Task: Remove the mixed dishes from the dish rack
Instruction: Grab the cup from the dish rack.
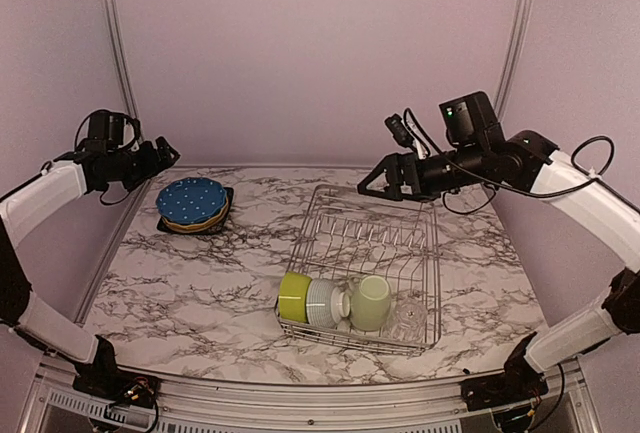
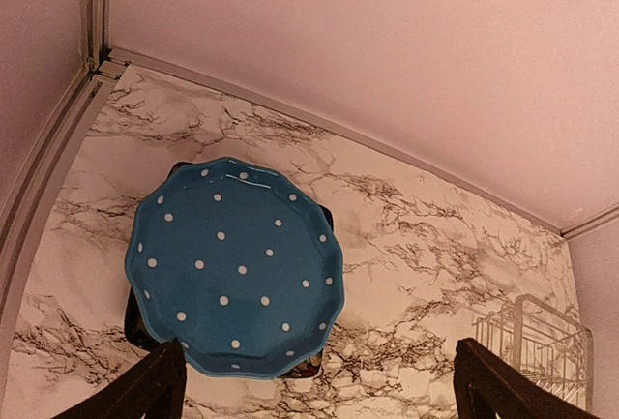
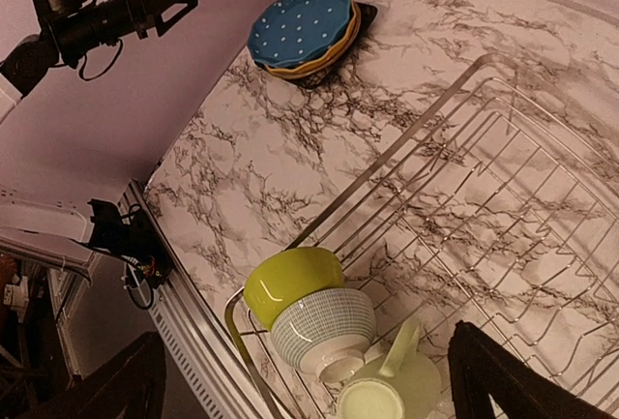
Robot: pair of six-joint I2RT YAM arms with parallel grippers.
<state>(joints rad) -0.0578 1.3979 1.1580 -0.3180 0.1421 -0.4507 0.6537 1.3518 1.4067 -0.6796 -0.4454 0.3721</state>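
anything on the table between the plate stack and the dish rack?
Nothing. Only bare marble table between plate stack and dish rack, per the top external view.

the blue dotted plate (image 1: 192,200) lies face up atop a stack at the far left of the counter (image 1: 200,283), with an orange plate (image 3: 329,59) under it and a black plate (image 3: 363,14) at the bottom. the silver wire dish rack (image 1: 375,225) sits right of centre. along its near end, from left to right, are a lime-green bowl (image 1: 294,296) and a white ribbed bowl (image 1: 322,304), nested on edge, then a pale green mug (image 1: 371,302) and a small clear glass (image 1: 408,318).

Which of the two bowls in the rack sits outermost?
The lime-green bowl, at the rack's near-left corner; the white ribbed bowl sits between it and the mug.
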